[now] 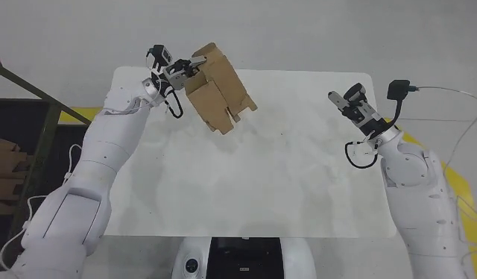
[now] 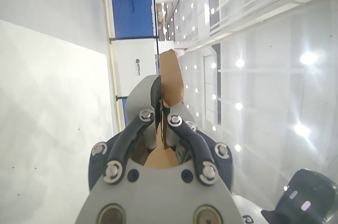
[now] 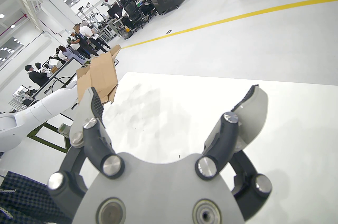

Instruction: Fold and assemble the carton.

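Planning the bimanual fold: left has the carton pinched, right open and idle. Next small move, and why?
Probably bring the right gripper across toward the free end of the carton. The left gripper is shut on one edge, holding it up above the table; the right stands open, apart, and one pinch alone likely cannot fold it.

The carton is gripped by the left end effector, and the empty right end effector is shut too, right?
No: the right end effector is open, as the right wrist view shows. The left end effector does grip the carton.
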{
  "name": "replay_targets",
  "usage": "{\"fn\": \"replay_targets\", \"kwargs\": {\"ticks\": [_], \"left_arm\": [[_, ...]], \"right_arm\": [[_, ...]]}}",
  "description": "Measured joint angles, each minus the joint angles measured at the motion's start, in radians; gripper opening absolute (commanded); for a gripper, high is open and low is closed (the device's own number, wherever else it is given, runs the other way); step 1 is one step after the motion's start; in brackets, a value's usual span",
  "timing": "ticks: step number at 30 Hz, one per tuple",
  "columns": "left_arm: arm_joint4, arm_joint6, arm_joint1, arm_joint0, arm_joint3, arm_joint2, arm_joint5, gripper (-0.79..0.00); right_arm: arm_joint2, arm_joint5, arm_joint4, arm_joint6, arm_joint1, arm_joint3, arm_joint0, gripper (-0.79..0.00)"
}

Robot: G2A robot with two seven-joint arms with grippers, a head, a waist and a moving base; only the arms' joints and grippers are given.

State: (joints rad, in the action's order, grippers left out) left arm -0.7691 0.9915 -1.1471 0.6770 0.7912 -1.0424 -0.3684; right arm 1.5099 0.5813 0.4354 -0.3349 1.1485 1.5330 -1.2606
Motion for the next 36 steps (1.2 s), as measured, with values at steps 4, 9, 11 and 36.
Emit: {"fn": "replay_targets", "kwargs": {"ticks": [4,9,11,36], "left_arm": [[-0.019,0.028,-0.021,-0.006,0.001,0.03,0.002,-0.785],[-0.041,0.066,-0.037,-0.011,-0.01,0.044,0.006,-0.785],[-0.045,0.079,-0.04,-0.012,-0.016,0.044,0.007,-0.785],[-0.006,0.053,-0.033,0.025,0.008,0.026,0.015,-0.785]], "right_arm": [[0.0,0.0,0.0,0.0,0.0,0.0,0.0,0.0],[0.0,0.0,0.0,0.0,0.0,0.0,0.0,0.0],[0.0,0.0,0.0,0.0,0.0,0.0,0.0,0.0],[-0.063,0.025,-0.166,-0.081,0.006,-0.009,-0.003,0.0]]}}
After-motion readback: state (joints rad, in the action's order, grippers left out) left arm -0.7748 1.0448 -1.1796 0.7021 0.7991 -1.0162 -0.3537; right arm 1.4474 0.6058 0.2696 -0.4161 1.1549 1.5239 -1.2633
